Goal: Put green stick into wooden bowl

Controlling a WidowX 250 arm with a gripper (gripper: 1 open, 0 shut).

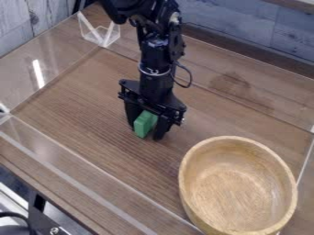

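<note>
The green stick (145, 125) stands on the wooden tabletop, left of and behind the bowl. My gripper (149, 127) points straight down over it, with its black fingers (131, 119) low at the table and still open on both sides of the stick. The stick shows between them. The wooden bowl (186, 180), wide, shallow and light tan, sits empty at the lower right, about a hand's width from the gripper.
A clear plastic stand (98, 31) sits at the back left. Low transparent walls (50, 138) edge the wooden table (86, 101) on the left and front. A grey wall runs along the back.
</note>
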